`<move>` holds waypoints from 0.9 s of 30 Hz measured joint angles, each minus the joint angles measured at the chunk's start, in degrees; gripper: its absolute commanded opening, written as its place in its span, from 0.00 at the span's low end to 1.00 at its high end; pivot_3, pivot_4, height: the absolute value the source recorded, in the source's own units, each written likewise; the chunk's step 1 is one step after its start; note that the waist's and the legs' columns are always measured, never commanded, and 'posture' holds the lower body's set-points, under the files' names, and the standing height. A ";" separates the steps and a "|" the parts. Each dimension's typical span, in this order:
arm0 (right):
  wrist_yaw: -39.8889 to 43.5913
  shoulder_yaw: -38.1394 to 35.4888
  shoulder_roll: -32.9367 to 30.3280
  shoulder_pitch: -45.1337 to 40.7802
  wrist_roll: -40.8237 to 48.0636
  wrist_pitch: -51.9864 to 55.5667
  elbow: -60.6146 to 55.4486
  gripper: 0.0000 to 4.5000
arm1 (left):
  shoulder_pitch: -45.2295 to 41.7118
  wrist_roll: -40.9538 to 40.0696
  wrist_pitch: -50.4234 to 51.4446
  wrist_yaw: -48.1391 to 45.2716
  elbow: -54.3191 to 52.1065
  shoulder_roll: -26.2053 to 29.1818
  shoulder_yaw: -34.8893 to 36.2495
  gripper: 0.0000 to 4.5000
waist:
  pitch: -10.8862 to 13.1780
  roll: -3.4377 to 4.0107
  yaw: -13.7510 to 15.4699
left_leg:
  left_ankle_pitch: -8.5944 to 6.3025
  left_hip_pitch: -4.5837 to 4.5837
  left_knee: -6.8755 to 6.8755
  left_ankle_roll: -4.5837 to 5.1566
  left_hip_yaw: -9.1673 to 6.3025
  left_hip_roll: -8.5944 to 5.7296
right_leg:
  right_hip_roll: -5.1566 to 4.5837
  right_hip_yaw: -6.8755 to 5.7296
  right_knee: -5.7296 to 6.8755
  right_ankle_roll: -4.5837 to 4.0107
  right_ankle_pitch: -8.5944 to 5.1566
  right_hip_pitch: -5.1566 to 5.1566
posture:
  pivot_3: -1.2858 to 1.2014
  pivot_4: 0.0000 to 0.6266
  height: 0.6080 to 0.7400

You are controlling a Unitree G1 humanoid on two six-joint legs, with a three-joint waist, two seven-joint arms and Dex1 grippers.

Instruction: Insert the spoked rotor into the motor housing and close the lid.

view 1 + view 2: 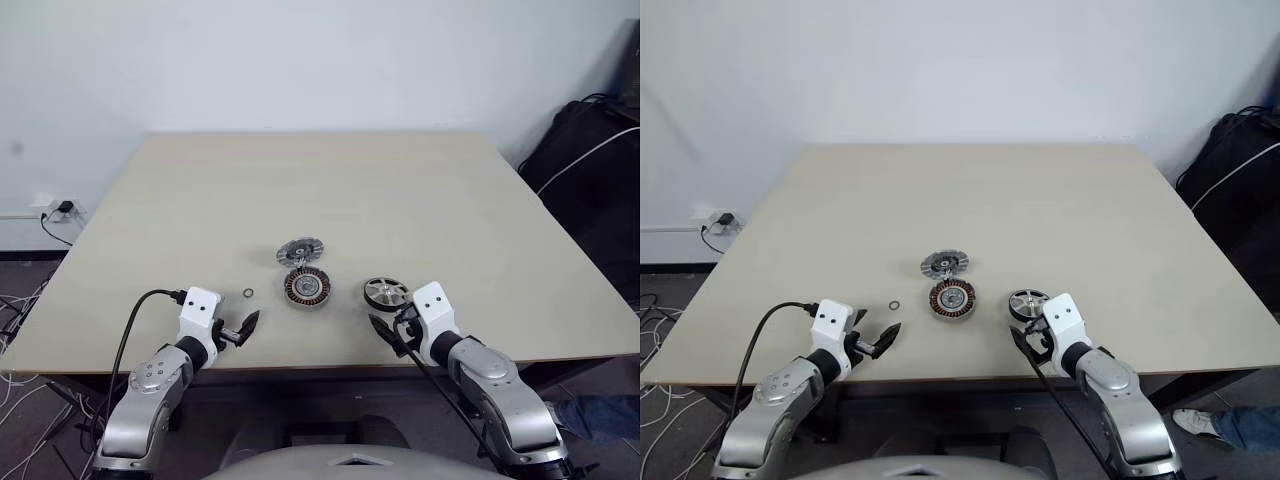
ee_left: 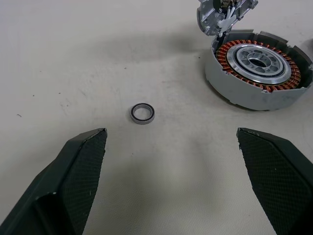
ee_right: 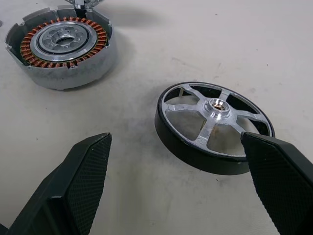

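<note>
since the rotor [image 1: 386,293] lies flat on the table just beyond my right gripper [image 1: 386,327], right of the housing [image 1: 307,287], i'd take it with that arm; both grippers, left [image 1: 240,329] too, stand wide apart and empty.

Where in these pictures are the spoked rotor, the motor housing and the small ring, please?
spoked rotor [image 3: 216,105]: right wrist view, on its silver hub.
motor housing [image 2: 258,56]: left wrist view, on its silvery centre.
small ring [image 2: 143,113]: left wrist view, on its dark band.
</note>
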 measured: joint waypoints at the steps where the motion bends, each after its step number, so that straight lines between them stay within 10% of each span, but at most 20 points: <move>1: 0.00 0.01 0.01 0.00 0.00 0.00 -0.23 1.00 | 0.00 0.00 0.00 0.00 0.00 0.00 0.00 1.00 | 0.00 0.00 0.01 | 0.00 0.00 0.00 0.00 0.00 0.00 | 0.00 0.01 0.00 0.00 0.00 0.00 | 0.52 0.00 1.00; 27: -2.42 1.00 2.24 -2.27 -0.32 0.74 -0.74 1.00 | -9.07 4.74 -5.06 5.08 12.06 -1.40 0.03 1.00 | 0.02 -0.04 0.35 | 0.00 -0.09 -0.01 -0.02 -0.02 -0.02 | 0.03 -0.13 -0.01 -0.23 0.17 -0.10 | 0.52 0.00 1.00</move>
